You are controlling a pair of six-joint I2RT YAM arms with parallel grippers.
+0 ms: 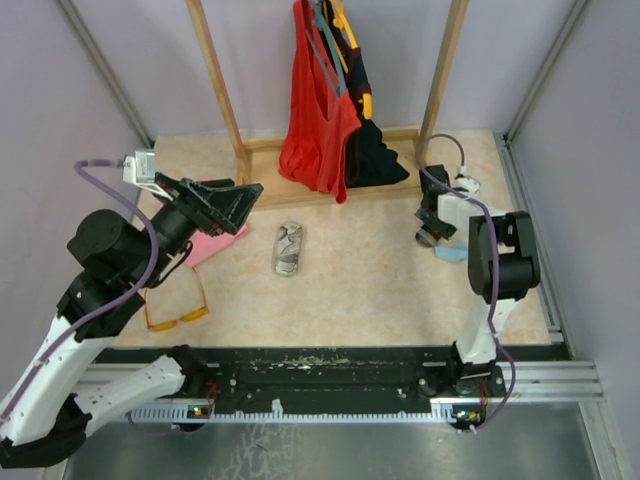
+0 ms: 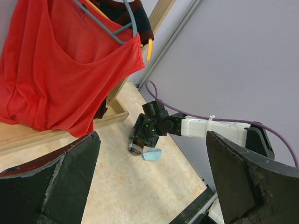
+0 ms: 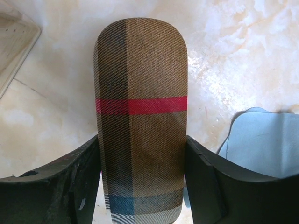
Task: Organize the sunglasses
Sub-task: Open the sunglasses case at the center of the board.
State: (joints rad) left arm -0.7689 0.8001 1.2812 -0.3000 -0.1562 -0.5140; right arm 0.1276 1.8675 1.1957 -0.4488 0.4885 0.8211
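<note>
- My right gripper is clasping the brown plaid case by its long sides, near one end. Both fingers are touching it. I cannot tell how firm the hold is, nor whether the case is resting on the table.
- My left gripper is hanging wide open and holding nothing, above a flat pink piece at the far left.
- The sunglasses are lying at the near left of the table, partly under my left arm and well apart from the case.
- I am judging the end-on hold to be the first risk: most of the case is sticking out past my fingers, so it could swing or slip.
- The light blue cloth is lying just beside my right finger, so a careless move could drag it along.
- My left arm is hanging over the sunglasses, so lowering it blindly could knock them or bend their thin arms.
- The front of the sunglasses seems to be running left to right along the near side, slightly slanted, and that is their long axis. The slim arms seem to be pointing away towards the far side. My arm is hiding part of them, so I am not sure.
</note>
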